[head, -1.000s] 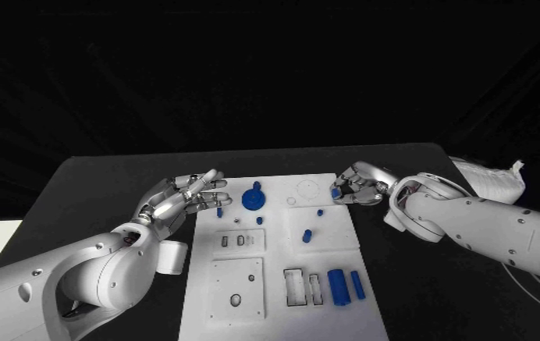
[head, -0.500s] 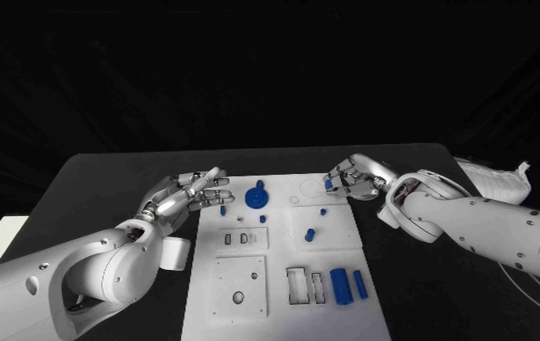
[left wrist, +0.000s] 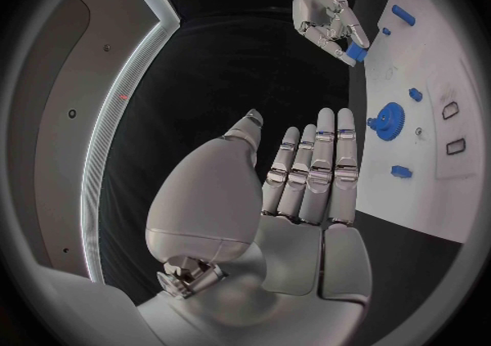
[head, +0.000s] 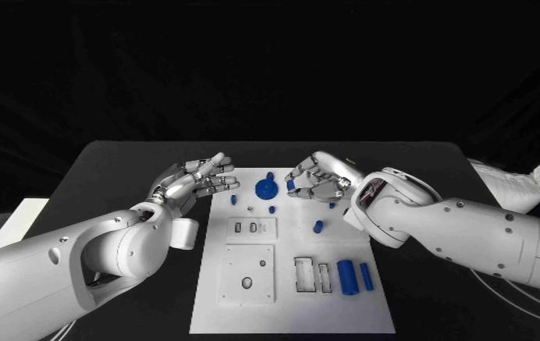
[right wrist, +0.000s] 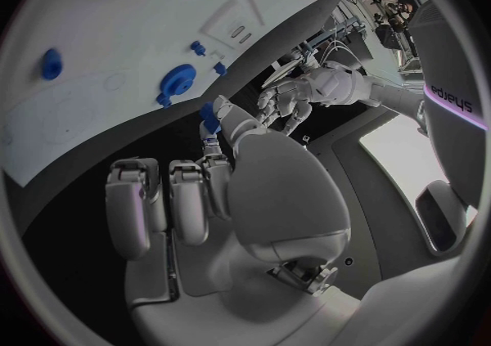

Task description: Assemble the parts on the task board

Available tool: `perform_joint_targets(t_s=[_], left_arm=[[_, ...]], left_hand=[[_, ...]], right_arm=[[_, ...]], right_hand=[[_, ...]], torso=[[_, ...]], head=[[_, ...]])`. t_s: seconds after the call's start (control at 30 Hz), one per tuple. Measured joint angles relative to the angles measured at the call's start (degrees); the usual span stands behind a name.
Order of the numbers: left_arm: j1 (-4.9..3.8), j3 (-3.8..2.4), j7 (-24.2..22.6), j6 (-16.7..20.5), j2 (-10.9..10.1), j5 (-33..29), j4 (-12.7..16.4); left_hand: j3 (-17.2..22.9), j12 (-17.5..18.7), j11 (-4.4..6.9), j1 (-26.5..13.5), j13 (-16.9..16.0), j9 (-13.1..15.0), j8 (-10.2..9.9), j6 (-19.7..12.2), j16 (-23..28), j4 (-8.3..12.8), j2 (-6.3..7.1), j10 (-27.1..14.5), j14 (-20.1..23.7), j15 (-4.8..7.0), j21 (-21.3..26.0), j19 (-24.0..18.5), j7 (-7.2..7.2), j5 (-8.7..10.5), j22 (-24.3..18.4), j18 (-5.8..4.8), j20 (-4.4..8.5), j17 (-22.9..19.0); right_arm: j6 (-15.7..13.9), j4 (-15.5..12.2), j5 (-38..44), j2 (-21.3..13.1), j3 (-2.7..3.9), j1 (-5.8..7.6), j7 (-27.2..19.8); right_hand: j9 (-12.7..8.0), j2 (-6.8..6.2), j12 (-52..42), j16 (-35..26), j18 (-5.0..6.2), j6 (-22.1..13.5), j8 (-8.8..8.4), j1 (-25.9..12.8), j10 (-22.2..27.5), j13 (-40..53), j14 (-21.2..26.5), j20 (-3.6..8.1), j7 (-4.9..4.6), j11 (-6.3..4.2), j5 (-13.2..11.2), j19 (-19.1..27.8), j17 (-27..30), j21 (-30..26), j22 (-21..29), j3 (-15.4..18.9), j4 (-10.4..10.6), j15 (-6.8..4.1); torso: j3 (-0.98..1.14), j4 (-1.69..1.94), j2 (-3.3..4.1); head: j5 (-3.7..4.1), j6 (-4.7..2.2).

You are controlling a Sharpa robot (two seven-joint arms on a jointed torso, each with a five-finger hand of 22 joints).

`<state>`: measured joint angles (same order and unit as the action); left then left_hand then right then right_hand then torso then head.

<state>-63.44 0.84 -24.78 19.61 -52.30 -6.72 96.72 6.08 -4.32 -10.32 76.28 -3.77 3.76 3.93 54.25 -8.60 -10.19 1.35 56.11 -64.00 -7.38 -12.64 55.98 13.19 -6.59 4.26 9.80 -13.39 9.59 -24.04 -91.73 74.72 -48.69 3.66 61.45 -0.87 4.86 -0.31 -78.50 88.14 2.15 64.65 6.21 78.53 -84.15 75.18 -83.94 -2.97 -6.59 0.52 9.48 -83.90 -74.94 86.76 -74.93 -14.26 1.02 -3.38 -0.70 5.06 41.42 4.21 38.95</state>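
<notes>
The right robot hand hovers over the task board, just beside the blue gear, pinching a small blue part at its fingertips. It's a thin grip, so the piece could twist or drop if it meets its seat crooked. The left robot hand waits on the gear's other side, fingers spread, holding nothing. The part's shape is hard to make out behind the fingers.

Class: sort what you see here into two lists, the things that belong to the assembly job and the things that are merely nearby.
Belongs to the job:
task board
blue gear
two blue cylinders
small blue part pinched in the right hand
left hand, holding nothing

Merely nearby:
black table
white cloth at the table's right edge
</notes>
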Motion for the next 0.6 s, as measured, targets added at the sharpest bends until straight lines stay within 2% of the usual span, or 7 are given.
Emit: perform_joint_targets(t_s=[0.23,0.33,0.47,0.6], left_arm=[[0.01,0.0,-0.1,-0.5,0.3,-1.2,-1.0],[0.01,0.0,-0.1,-0.6,0.4,-1.5,-1.2],[0.02,0.0,-0.1,-0.8,0.5,-1.8,-1.2],[0.02,0.0,-0.1,-0.9,0.5,-2.0,-1.2]], left_hand=[[0.0,0.0,0.0,0.0,0.0,0.0,0.0,0.0,0.0,0.0,0.0,0.0,0.0,0.0,0.0,0.0,0.0,0.0,0.0,0.0,0.0,0.0],[0.0,0.0,0.0,0.0,0.0,0.0,0.0,0.0,0.0,0.0,0.0,0.0,0.0,0.0,0.0,0.0,0.0,0.0,0.0,0.0,0.0,0.0],[0.0,0.0,0.0,0.0,0.0,0.0,0.0,0.0,0.0,0.0,0.0,0.0,0.0,0.0,0.0,0.0,0.0,0.0,0.0,0.0,0.0,0.0],[0.0,0.0,0.0,0.0,0.0,0.0,0.0,0.0,0.0,0.0,0.0,0.0,0.0,0.0,0.0,0.0,0.0,0.0,0.0,0.01,0.0,0.0]], right_arm=[[1.3,0.5,5.4,5.2,-0.96,-1.89,4.0],[2.1,1.0,7.6,6.6,-1.1,-3.0,5.5],[3.0,1.7,10.4,8.0,-1.23,-4.21,7.4],[3.7,2.2,12.3,8.8,-1.25,-4.72,8.8]], right_hand=[[0.0,0.05,0.0,0.0,0.0,0.0,0.0,-0.5,0.0,-0.3,0.0,0.2,0.0,0.0,-0.1,-0.2,0.0,0.0,0.0,0.0,0.0,0.0],[0.0,-0.09,0.0,0.0,0.0,0.0,0.0,-0.7,0.0,-0.3,0.0,0.2,0.0,0.0,-0.1,-0.2,0.0,0.0,0.0,0.0,0.0,0.0],[0.0,-0.33,0.0,0.0,0.0,0.0,0.0,-0.9,0.0,-0.2,0.0,0.2,0.01,0.0,-0.2,-0.2,0.0,0.0,0.0,0.0,0.0,0.0],[0.0,-0.37,0.1,0.0,-0.01,0.0,0.0,-1.0,0.0,-0.2,0.0,0.2,0.01,0.0,-0.3,-0.2,0.0,0.0,0.0,0.0,0.0,0.0]], torso=[[-0.23,0.2,-0.57],[-0.31,0.3,-0.69],[-0.36,0.26,-0.7],[-0.35,0.22,-0.66]], head=[[-1.57,1.12],[-1.88,1.52],[-2.08,1.19],[-2.31,1.14]])
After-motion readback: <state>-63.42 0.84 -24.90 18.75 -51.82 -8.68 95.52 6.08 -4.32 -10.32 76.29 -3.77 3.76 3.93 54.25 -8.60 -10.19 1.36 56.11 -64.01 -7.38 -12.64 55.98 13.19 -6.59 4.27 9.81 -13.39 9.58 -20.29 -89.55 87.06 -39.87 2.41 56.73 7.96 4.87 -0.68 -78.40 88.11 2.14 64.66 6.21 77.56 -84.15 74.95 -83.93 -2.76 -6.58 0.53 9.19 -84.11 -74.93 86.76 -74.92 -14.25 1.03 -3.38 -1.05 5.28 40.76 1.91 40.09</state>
